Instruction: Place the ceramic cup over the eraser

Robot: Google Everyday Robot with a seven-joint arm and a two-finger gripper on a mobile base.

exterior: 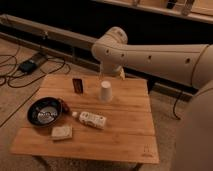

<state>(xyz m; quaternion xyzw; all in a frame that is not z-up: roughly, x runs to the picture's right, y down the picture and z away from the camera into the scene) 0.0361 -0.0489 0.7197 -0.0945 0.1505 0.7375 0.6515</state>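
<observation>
The white ceramic cup stands with its narrow end up on the wooden table, near the far edge at the middle. The dark eraser stands upright a short way to the cup's left, apart from it. My gripper hangs at the end of the big white arm, well above and behind the cup's top, open and holding nothing. The arm's bulk hides part of the gripper.
A black bowl sits at the table's left side. A white labelled bottle lies on its side in front of the cup, with a beige sponge-like block near the front left. Cables and a power brick lie on the floor at left.
</observation>
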